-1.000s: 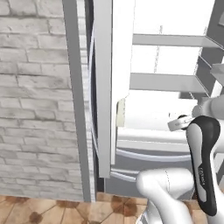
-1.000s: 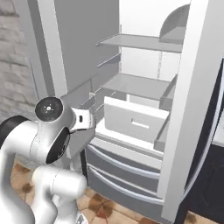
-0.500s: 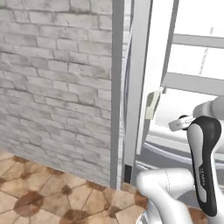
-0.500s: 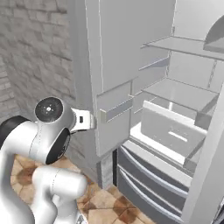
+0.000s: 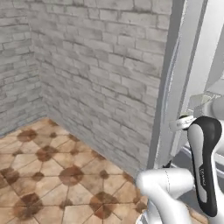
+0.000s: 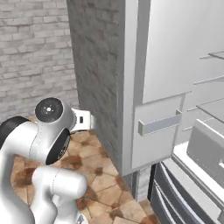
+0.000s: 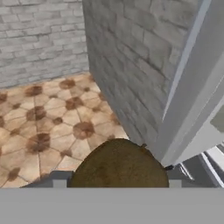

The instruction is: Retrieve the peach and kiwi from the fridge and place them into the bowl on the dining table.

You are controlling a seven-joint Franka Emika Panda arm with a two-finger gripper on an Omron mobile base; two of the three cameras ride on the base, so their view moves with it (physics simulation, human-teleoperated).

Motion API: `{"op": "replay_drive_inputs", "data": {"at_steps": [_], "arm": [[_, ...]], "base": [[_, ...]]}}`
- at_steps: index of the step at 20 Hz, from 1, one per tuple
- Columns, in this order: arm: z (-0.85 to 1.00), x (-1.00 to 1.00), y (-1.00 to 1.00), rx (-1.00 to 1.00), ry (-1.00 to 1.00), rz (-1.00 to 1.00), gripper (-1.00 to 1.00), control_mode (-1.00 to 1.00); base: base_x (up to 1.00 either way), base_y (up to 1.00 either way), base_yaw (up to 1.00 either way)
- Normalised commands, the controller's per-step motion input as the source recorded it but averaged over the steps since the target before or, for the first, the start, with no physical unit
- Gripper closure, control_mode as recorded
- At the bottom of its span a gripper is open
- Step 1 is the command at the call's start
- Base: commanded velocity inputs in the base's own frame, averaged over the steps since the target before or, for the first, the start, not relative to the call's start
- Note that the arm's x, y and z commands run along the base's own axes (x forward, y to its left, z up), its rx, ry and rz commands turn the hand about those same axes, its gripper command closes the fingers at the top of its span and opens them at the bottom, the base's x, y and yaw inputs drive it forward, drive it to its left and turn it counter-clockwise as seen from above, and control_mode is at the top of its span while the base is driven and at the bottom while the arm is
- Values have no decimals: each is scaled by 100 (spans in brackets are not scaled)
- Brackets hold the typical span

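In the hand view a round dark brown kiwi (image 7: 118,164) sits between my two small finger tips, and my gripper (image 7: 117,184) is shut on it. The grey-silver fridge (image 6: 175,52) stands at the right with its door swung open, showing a door bin (image 6: 159,124), white shelves and bottom drawers (image 6: 175,197). Its door edge (image 5: 192,65) runs down the right of the left base view, beside my arm. The peach, the bowl and the dining table are out of view.
A grey brick wall (image 5: 100,74) meets the fridge's side and turns a corner at the left. A brown patterned tile floor (image 5: 43,170) spreads out below it. The open fridge door (image 7: 192,100) stands close on the right of the hand.
The whole picture has swung: the base has turned left, so the fridge interior has slid off to the right and wall and floor have come in. The kiwi stays in the gripper.
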Motion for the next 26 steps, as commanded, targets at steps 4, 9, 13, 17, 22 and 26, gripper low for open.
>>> {"op": "replay_drive_inputs", "data": {"at_steps": [4,9,13,17,22,26], "arm": [[0,0,0,0,0,0,100,100],[0,0,0,0,0,0,100,100],[0,0,0,0,0,0,100,100],[0,0,0,0,0,0,100,100],[0,0,0,0,0,0,100,100],[0,0,0,0,0,0,100,100]], "base": [[-1,17,57],[6,21,53],[33,25,47],[69,23,39],[99,22,29],[100,22,26]]}}
